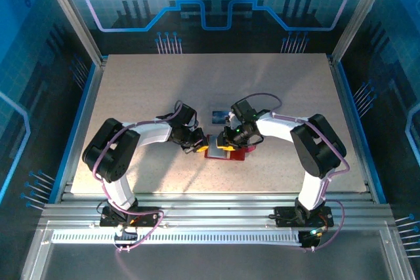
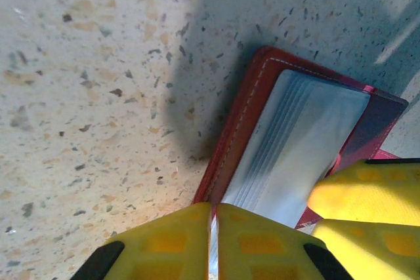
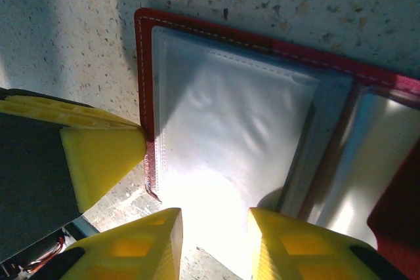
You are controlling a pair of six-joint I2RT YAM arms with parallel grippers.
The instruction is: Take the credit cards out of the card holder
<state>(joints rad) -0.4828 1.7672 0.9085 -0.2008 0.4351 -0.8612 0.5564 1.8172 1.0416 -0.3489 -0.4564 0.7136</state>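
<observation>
Card holder (image 1: 226, 151) lies open on the counter (image 1: 131, 96), red border up, between both arms. The left gripper (image 2: 213, 213) is pinched closed on the card holder's left edge. The right gripper (image 3: 215, 220) stands a little open above its pale pocket, holding nothing. One blue credit card (image 1: 217, 115) lies just beyond the card holder.

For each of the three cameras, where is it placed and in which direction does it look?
Top external: above and behind the arm bases, facing down at the table; both arms show, left gripper and right gripper meeting at the card holder.
Left wrist: on the left arm, facing down at the holder's red edge; own yellow fingers at the bottom.
Right wrist: on the right arm, facing down into the grey pockets; own fingers at the bottom.
Shared: all three show the card holder.
</observation>
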